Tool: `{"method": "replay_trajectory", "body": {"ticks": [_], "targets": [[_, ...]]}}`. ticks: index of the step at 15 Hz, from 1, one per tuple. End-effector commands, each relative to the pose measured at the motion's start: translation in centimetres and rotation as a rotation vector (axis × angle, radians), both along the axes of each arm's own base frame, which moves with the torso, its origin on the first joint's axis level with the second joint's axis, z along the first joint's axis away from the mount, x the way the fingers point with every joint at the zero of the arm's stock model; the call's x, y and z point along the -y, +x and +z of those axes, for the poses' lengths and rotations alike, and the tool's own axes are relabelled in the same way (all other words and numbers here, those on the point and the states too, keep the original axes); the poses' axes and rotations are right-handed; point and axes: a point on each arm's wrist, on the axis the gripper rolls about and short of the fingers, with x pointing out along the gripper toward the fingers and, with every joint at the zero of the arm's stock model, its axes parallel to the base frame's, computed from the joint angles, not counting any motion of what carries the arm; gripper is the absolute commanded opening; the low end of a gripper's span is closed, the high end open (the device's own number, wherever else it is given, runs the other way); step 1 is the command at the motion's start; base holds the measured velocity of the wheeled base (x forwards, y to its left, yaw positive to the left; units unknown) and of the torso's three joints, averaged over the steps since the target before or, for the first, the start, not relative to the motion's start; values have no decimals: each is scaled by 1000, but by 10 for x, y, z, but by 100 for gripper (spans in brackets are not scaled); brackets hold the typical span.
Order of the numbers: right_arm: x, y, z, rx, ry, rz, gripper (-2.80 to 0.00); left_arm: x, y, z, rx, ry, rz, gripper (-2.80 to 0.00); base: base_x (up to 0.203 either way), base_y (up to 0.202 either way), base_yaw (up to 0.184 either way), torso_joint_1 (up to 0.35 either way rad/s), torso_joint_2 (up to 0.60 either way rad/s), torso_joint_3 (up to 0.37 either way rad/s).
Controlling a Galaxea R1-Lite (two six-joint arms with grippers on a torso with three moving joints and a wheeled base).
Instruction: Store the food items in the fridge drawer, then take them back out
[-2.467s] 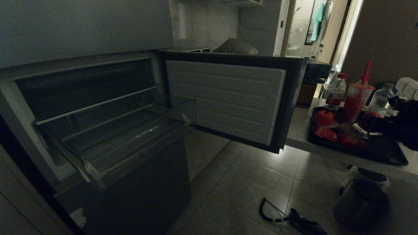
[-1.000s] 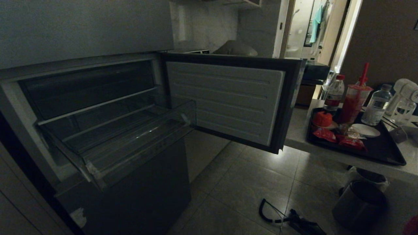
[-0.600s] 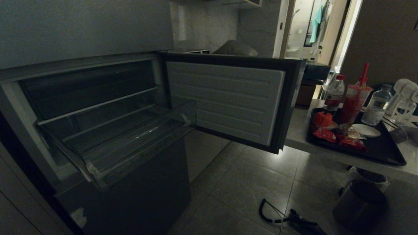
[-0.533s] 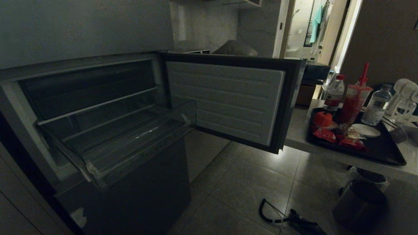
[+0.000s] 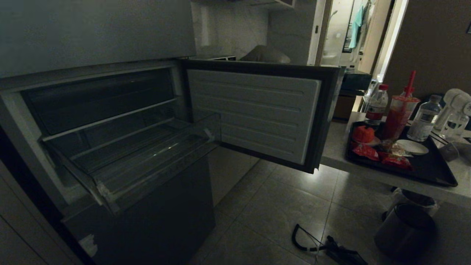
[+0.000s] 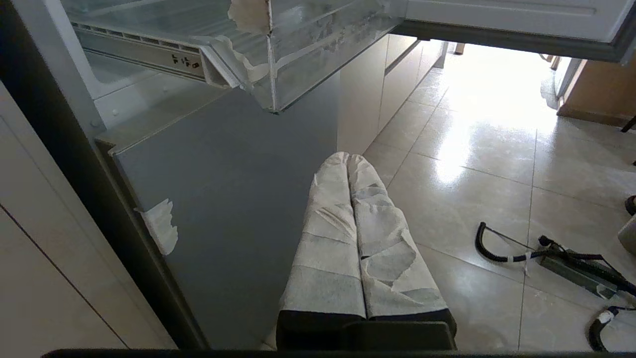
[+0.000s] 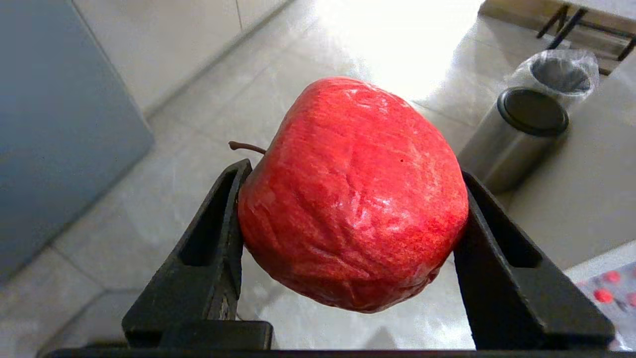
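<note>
The fridge drawer point(image 5: 147, 154) of clear ribbed plastic stands pulled out and empty; its front corner point(image 6: 278, 54) also shows in the left wrist view. My right gripper point(image 7: 354, 171) is shut on a red apple point(image 7: 353, 194), held over the tiled floor and outside the head view. A lumpy orange-red food item point(image 5: 363, 134) sits on the black tray point(image 5: 434, 169) at the right. My left gripper point(image 6: 348, 159) is shut with nothing in it. Its white-taped fingers point(image 6: 328, 219) hang below the drawer, in front of the grey lower fridge front.
The open fridge door point(image 5: 257, 114) juts out between the drawer and the counter. The tray also holds red packets point(image 5: 368, 151), a red cup with straw point(image 5: 400, 114), clear bottles and a white plate point(image 5: 412, 147). On the floor are a metal bin point(image 5: 404, 230) and a black cable point(image 5: 323, 246).
My right arm hung over the tray 2.5 s ago and has since drawn back out of the head view at the lower right. The white plate now shows uncovered.
</note>
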Motion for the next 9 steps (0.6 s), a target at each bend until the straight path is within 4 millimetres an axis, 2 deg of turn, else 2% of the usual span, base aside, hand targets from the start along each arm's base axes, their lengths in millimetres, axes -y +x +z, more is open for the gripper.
{"method": "replay_trajectory", "body": {"ticks": [1, 4, 9], "targets": [[0, -4, -2, 89, -36, 30, -280, 0, 0, 0, 0, -4, 1, -280, 0, 0, 0, 0, 0, 0], [-1, -17, -6, 259, -95, 77, -280, 0, 0, 0, 2, -4, 0, -280, 0, 0, 0, 0, 0, 0], [0, -16, -6, 278, -16, 63, -280, 0, 0, 0, 2, -3, 0, -280, 0, 0, 0, 0, 0, 0]]}}
